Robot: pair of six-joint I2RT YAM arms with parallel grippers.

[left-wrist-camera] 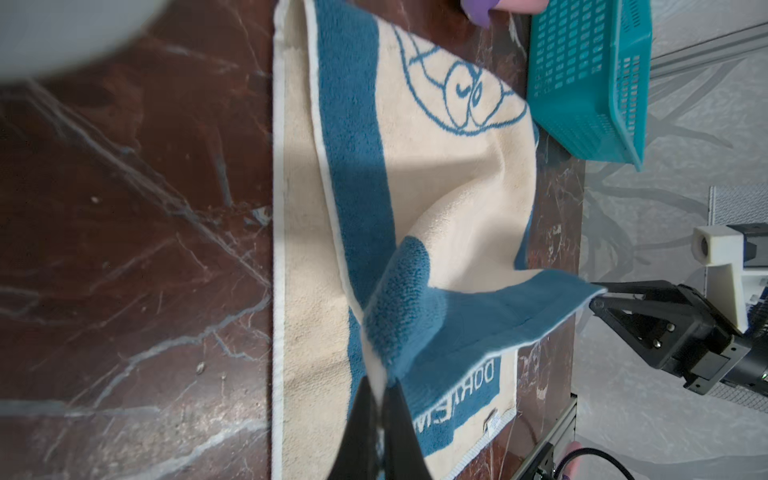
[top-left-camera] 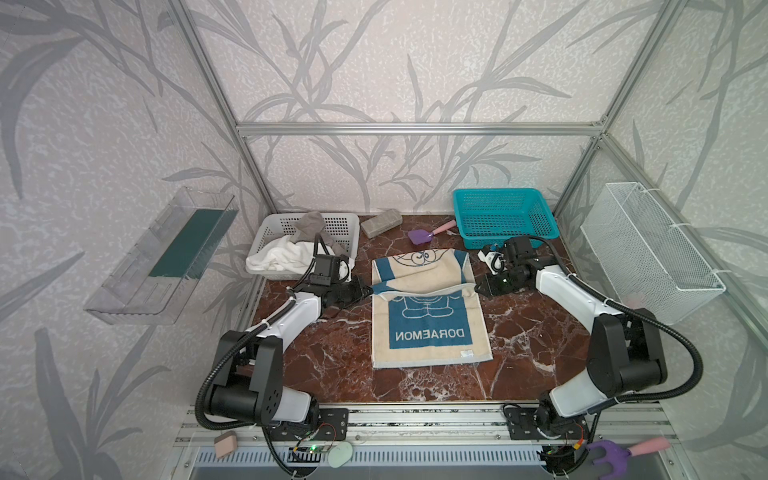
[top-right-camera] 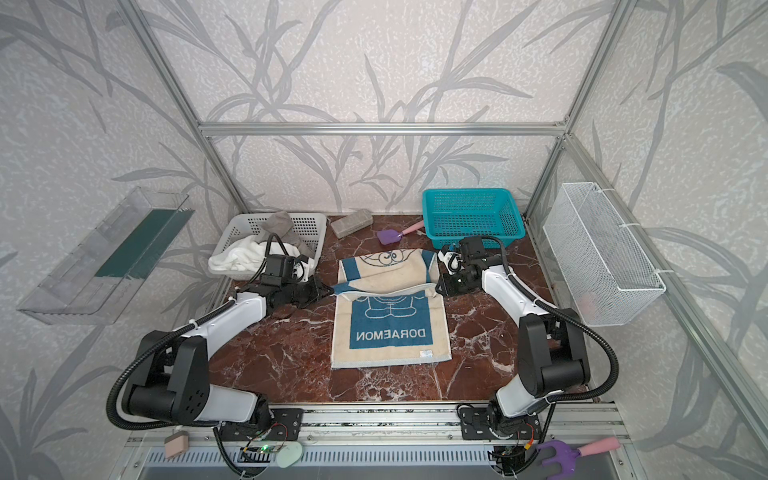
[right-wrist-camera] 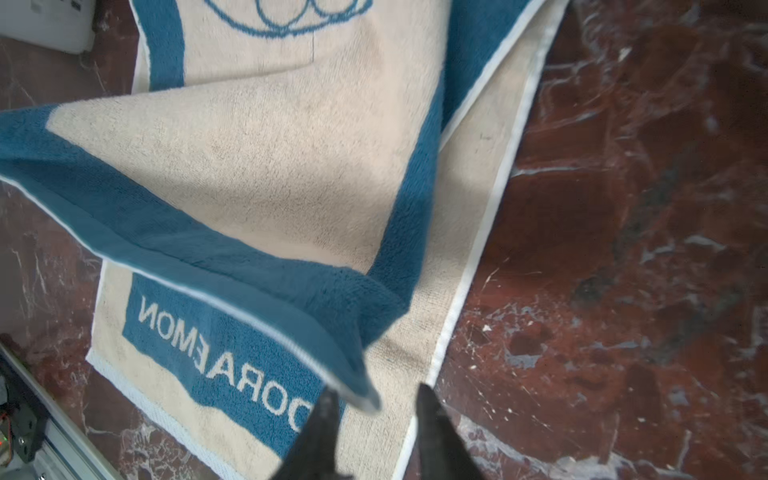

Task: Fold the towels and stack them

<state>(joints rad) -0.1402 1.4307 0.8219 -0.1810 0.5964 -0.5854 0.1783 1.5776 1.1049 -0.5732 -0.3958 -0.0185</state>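
The blue-bordered beige towel lies at the table's middle, its far half lifted and drawn forward over the cartoon print. My left gripper is shut on the folded edge's left corner. My right gripper stands open at the right corner, which hangs loose between its fingertips. A white towel and a grey towel lie crumpled in the white basket at the back left.
A teal basket stands at the back right, close behind my right wrist. A grey block and a purple spatula lie behind the towel. A wire basket hangs on the right wall and a clear tray on the left wall.
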